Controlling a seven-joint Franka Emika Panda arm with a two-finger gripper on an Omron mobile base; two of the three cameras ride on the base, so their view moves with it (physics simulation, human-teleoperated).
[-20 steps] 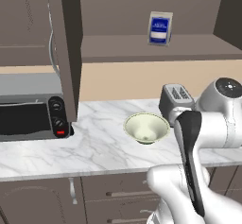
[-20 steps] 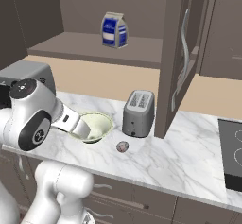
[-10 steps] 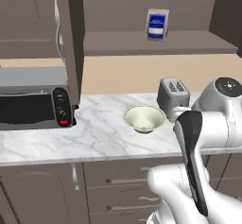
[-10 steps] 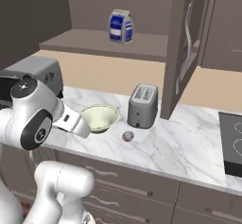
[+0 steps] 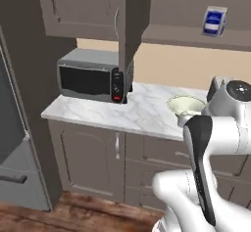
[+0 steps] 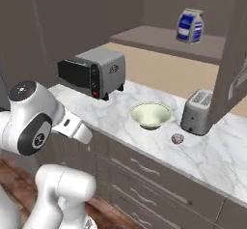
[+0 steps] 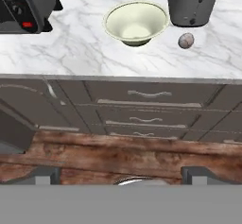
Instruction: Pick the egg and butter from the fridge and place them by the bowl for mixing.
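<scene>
Jaws spread wide, empty; I see the egg (image 7: pixel 186 40) right of the bowl (image 7: pixel 136 22), upper frame; fragile, smooth, so I'd grip its middle gently.

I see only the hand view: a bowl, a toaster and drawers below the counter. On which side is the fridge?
Observer: The fridge stands at the far left of the left base view, past the counter end that carries the microwave.
Operator: Is something above the counter?
Observer: Yes, an open shelf carries a blue-and-white carton.
Operator: Any obstacle up there?
Observer: An upper cabinet door stands open; in the right base view it hangs over the toaster.
</scene>
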